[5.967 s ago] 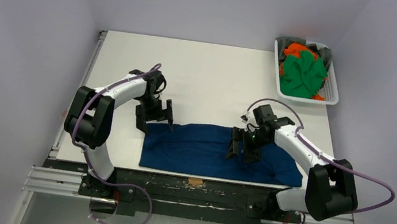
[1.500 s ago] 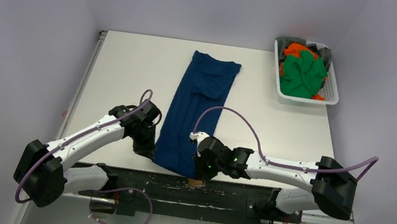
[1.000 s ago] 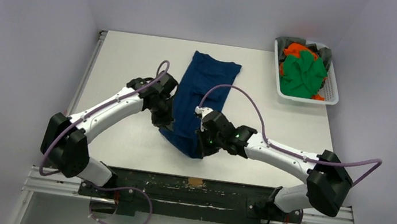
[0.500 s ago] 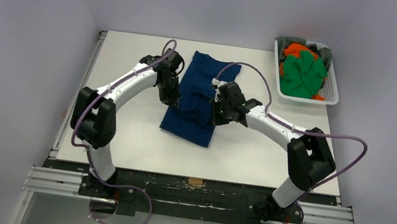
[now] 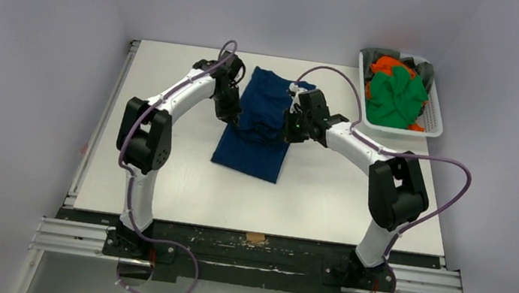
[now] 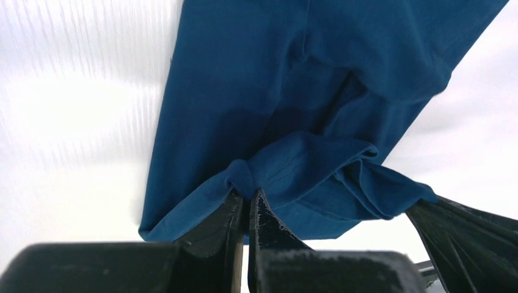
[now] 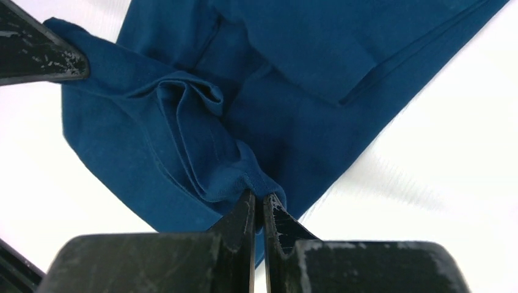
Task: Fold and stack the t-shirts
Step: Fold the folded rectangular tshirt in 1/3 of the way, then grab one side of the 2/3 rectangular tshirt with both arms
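A dark blue t-shirt [image 5: 251,153] lies as a long strip on the white table [image 5: 162,172], its near end lifted and doubled back over the far half. My left gripper [image 5: 232,118] is shut on one corner of that lifted end [image 6: 244,183]. On the other corner [image 7: 256,186] my right gripper [image 5: 289,134] is shut. Both hold the edge just above the shirt's middle, and the cloth sags in folds between them [image 7: 195,140]. The far end of the t-shirt [image 5: 278,83] lies flat near the back of the table.
A white basket [image 5: 435,121] at the back right corner holds bunched green [image 5: 395,96] and orange [image 5: 384,64] t-shirts with some grey cloth. Both arms arch over the table's middle. Bare white tabletop lies left, right and in front of the blue t-shirt.
Both grippers have carried the near end of the blue t-shirt from the table's front edge toward the back, folding it over itself. The arms have stretched further out.
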Robot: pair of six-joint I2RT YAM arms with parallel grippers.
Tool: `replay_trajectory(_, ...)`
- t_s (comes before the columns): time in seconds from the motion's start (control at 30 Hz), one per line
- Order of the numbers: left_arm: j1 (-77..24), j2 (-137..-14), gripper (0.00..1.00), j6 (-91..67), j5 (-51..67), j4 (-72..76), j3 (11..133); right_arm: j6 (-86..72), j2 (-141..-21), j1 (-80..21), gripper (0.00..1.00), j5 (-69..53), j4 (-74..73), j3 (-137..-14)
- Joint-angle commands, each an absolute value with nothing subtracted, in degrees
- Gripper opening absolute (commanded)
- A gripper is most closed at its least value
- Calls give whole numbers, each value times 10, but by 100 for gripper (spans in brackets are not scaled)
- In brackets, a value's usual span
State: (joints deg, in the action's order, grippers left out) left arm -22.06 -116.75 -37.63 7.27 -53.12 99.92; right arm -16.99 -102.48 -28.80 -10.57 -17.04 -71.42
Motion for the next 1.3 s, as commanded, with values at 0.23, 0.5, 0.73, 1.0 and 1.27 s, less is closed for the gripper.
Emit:
replay_trajectory(0.23,-188,-1256,5,-332,106,-550,1124,-174,-1071,-256,0,-127,-154,-771)
replay_trajectory(0.5,-166,-1255,69,-329,131,-547,1153,-188,-1085,-234,54,-94,-160,-827)
replay_trajectory(0.73,-164,-1160,100,-323,133,-518,1041,-138,-1041,-237,73,-90,-161,-771)
replay_trajectory(1.0,-163,-1068,99,-337,124,-497,855,-106,-991,-255,73,-130,-176,-675)
replay_trajectory(1.27,-161,-1054,81,-371,127,-465,757,-54,-989,-351,68,-92,-224,-644)
